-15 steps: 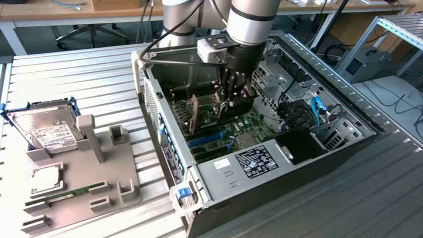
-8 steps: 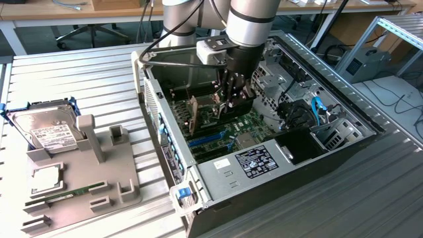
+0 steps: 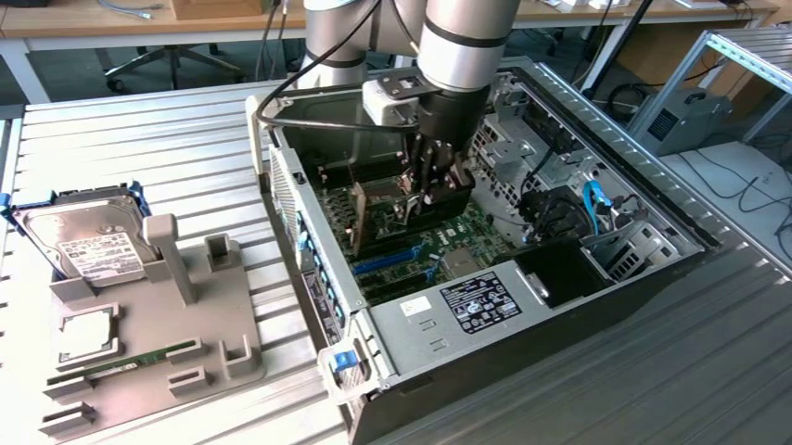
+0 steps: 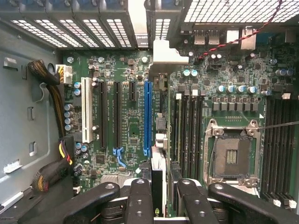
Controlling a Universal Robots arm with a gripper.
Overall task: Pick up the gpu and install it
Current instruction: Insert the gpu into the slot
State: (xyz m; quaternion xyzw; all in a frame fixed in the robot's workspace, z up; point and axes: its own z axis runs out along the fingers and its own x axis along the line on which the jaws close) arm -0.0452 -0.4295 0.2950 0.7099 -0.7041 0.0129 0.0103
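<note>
Gpu: the gpu (image 3: pixel 375 215) hangs on edge inside the open case (image 3: pixel 644 278), above the motherboard (image 3: pixel 409 250); in the wrist view its thin edge (image 4: pixel 157 172) runs between the fingers (image 4: pixel 138 200), near the blue slot (image 4: pixel 147 116).
Jaws: the gripper (image 3: pixel 433 190) reaches down into the case, closed on the gpu, which sits between the jaws and hangs below them.
Seating: from the wrist view the card appears above the board, over the blue slot; whether it touches cannot be told.
Socket: an open CPU socket (image 4: pixel 231 154) lies near, with memory slots (image 4: pixel 187 126) between it and the card.
Table: a grey holder (image 3: pixel 148 334) on the table (image 3: pixel 185 158) carries a hard drive (image 3: pixel 87 236) and a memory stick (image 3: pixel 124 363), well apart from the case.
</note>
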